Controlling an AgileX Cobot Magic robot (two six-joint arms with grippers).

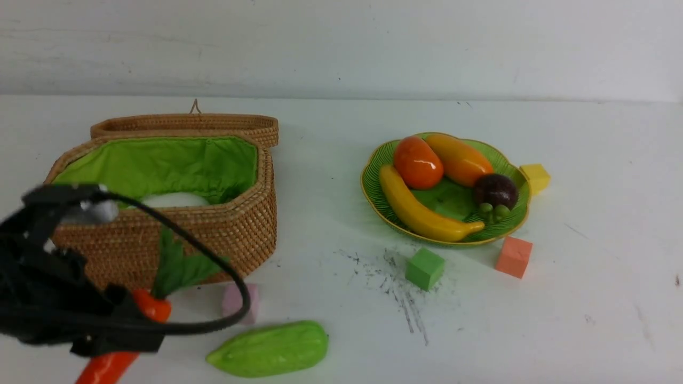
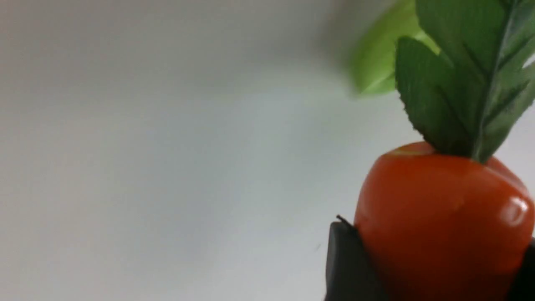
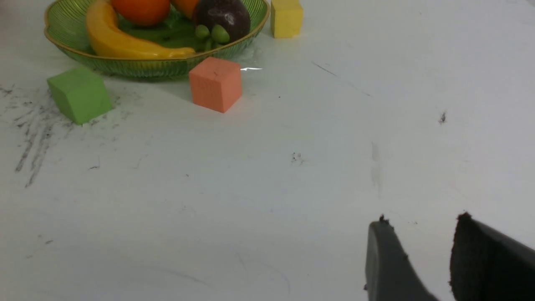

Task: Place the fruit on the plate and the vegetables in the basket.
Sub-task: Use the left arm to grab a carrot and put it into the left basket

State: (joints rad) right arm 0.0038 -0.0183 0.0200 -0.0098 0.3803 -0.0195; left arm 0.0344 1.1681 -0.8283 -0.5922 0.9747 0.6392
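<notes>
My left gripper is shut on the orange carrot near its leafy top, low at the front left, in front of the basket. In the left wrist view both fingers press the carrot. The basket stands open, and the white radish lies inside on the green lining. The light green gourd lies on the table to the carrot's right. The plate holds the banana, persimmon, mango and mangosteen. My right gripper is open and empty above bare table.
Foam cubes lie around: a pink one by the basket's front, a green one and a salmon one in front of the plate, a yellow one at its right. The basket lid lies back behind it.
</notes>
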